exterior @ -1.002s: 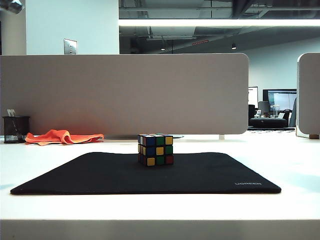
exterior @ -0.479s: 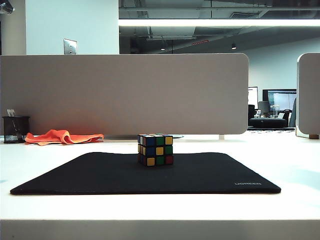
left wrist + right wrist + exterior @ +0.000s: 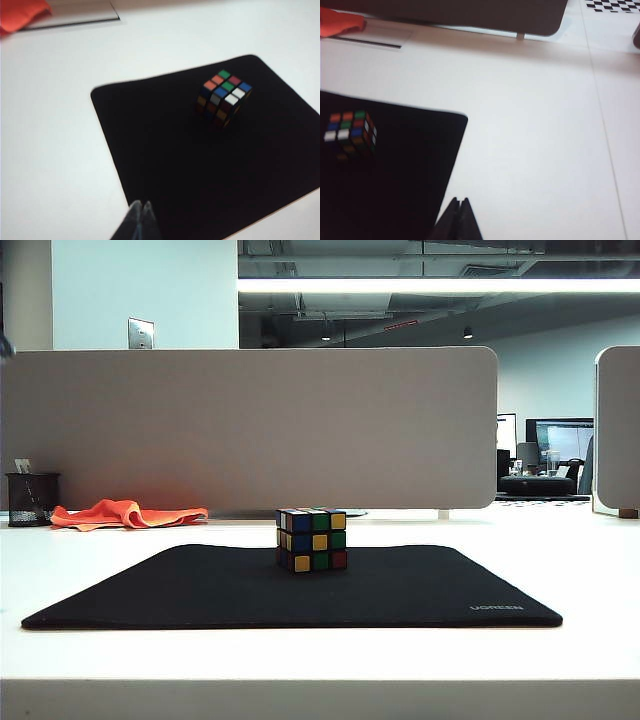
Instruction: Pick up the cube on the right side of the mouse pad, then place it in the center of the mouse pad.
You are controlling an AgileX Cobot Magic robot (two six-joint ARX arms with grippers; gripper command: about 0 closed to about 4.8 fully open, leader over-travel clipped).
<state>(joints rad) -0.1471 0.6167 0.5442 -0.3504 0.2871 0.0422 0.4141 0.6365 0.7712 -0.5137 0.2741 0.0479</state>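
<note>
- On the white desk point(image 3: 590, 570), the mouse pad point(image 3: 200, 590) lies flat in front of the grey partition point(image 3: 250, 430), its small grey lettering at the near right corner.
- The cube point(image 3: 311, 539) stands upright on the mouse pad, roughly midway across it but toward the far edge in the exterior view; nothing touches it.
- In the left wrist view the cube point(image 3: 223, 96) sits well inside the mouse pad point(image 3: 165, 160), nearer the middle than the far corner.
- The left gripper point(image 3: 140, 221) hovers by the pad's left edge, its two fingers pressed together with nothing between them, well apart from the cube.
- The right gripper point(image 3: 458, 216) hangs over the pad's right border, where black fabric point(image 3: 395, 190) meets the bare desk; its fingers are likewise closed and empty, and the cube point(image 3: 350, 132) lies away to one side.
- Neither arm shows in the exterior view, so both seem drawn back from the work area.
- Judged from this layout, the placing looks done: the cube rests on the pad, released.
- If a finer centring were wanted, the next move would call for opening a gripper, descending squarely over the cube, and shifting it toward the near edge.
- An orange cloth point(image 3: 125, 513) and a pen cup point(image 3: 30, 498) sit at the back left, clear of the task.
</note>
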